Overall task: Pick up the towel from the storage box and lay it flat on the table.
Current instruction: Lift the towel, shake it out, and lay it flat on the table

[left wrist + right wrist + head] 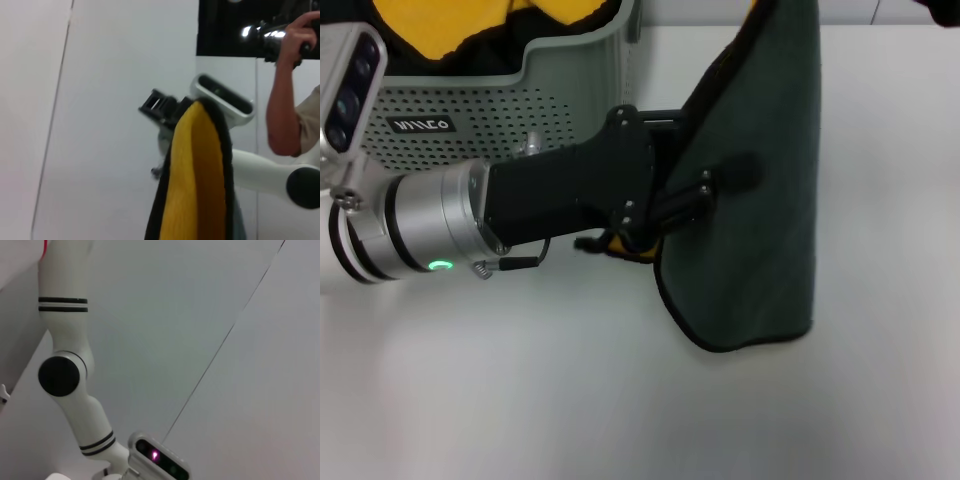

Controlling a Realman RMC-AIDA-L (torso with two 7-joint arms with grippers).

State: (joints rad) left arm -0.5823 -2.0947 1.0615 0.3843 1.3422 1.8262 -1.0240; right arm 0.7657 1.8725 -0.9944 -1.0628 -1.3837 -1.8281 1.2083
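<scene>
The towel [760,200] hangs upright above the table [520,400], right of the storage box [480,105]. Its dark green face is toward me and its lower corner is just over the tabletop. My left gripper [695,195] reaches in from the left and is part open around the towel's left black edge at mid height, where a bit of yellow shows below the fingers. In the left wrist view the towel's yellow face [195,180] hangs from my right gripper [160,106], which holds its top. The right gripper is out of the head view.
The storage box stands at the back left and holds another yellow-and-black cloth [470,25]. A person [290,100] with a camera stands beyond the right arm. The right wrist view shows only my left arm [65,375] and pale surfaces.
</scene>
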